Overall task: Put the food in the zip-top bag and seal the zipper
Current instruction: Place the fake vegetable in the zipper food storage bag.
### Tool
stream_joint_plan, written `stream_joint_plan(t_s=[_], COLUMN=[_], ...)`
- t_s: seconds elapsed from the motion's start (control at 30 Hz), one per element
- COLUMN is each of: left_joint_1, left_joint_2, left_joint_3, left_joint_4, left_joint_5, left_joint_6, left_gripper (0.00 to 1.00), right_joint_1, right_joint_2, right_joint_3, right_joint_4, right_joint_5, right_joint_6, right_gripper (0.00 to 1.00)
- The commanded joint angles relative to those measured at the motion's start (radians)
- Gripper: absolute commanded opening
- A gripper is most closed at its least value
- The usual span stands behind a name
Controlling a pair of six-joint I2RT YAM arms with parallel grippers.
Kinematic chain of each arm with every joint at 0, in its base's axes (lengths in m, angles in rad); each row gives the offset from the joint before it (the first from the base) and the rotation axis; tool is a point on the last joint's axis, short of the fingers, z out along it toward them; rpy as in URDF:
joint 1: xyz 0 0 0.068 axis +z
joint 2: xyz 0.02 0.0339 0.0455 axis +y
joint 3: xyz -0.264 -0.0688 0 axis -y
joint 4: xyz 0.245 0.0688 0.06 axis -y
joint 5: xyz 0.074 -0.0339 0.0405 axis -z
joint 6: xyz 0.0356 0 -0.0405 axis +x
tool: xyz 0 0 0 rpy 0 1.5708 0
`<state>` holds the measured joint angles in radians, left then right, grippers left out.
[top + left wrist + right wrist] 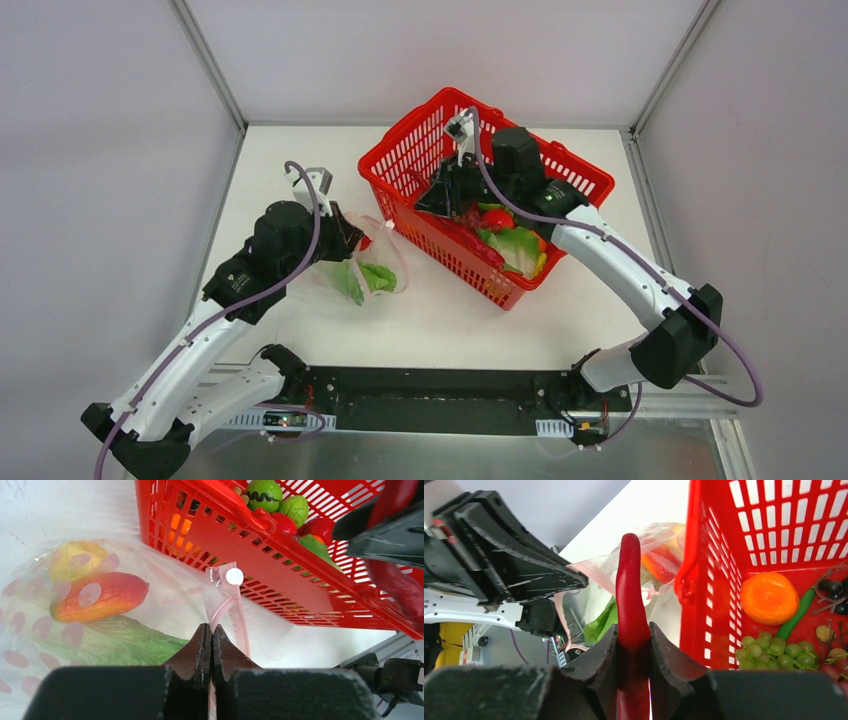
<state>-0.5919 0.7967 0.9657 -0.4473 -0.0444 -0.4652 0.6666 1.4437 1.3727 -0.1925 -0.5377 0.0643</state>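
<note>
The clear zip-top bag [385, 262] with pink spots lies left of the red basket. In it are a green leafy cabbage [115, 642], a yellow fruit [75, 560] and an orange-red piece [107, 592]. My left gripper [211, 627] is shut on the bag's pink zipper strip [227, 602] and holds that edge up; it also shows in the top view [350, 237]. My right gripper [633, 627] is shut on a long red pepper [630, 580], over the basket's left part [452, 200], with the pepper pointing toward the bag [659, 545].
The red plastic basket [400, 150] stands at the back middle of the white table. It holds an orange [769, 597], green grapes [769, 650], another leafy green [515, 245] and other toy produce. Its wall [280, 575] is close beside the bag.
</note>
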Motion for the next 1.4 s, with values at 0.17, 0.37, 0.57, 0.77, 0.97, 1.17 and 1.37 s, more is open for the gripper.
stream_joint_plan(t_s=[0.17, 0.37, 0.57, 0.77, 0.97, 1.17, 1.37], left_joint_1=[0.003, 0.003, 0.003, 0.003, 0.003, 0.003, 0.003], left_joint_2=[-0.044, -0.015, -0.004, -0.017, -0.025, -0.039, -0.039], left_joint_3=[0.022, 0.029, 0.031, 0.014, 0.021, 0.014, 0.01], left_joint_4=[0.011, 0.029, 0.031, 0.048, 0.055, 0.066, 0.068], left_joint_5=[-0.072, -0.016, 0.006, 0.022, 0.043, 0.029, 0.017], left_joint_6=[0.007, 0.005, 0.005, -0.021, -0.032, -0.03, -0.039], left_gripper=[0.0, 0.0, 0.0, 0.0, 0.0, 0.0, 0.0], right_joint_1=[0.105, 0.199, 0.268, 0.271, 0.27, 0.271, 0.292], right_joint_2=[-0.001, 0.048, 0.109, -0.01, -0.051, 0.047, 0.083], right_joint_3=[0.116, 0.064, 0.063, -0.106, -0.103, -0.018, -0.027], right_joint_4=[-0.178, -0.24, -0.205, 0.245, 0.26, 0.007, -0.093], right_joint_5=[-0.073, -0.057, 0.074, 0.187, 0.109, 0.041, -0.007], right_joint_6=[-0.097, -0.106, -0.069, 0.105, 0.069, 0.056, 0.04], right_gripper=[0.11, 0.11, 0.1, 0.08, 0.07, 0.07, 0.07])
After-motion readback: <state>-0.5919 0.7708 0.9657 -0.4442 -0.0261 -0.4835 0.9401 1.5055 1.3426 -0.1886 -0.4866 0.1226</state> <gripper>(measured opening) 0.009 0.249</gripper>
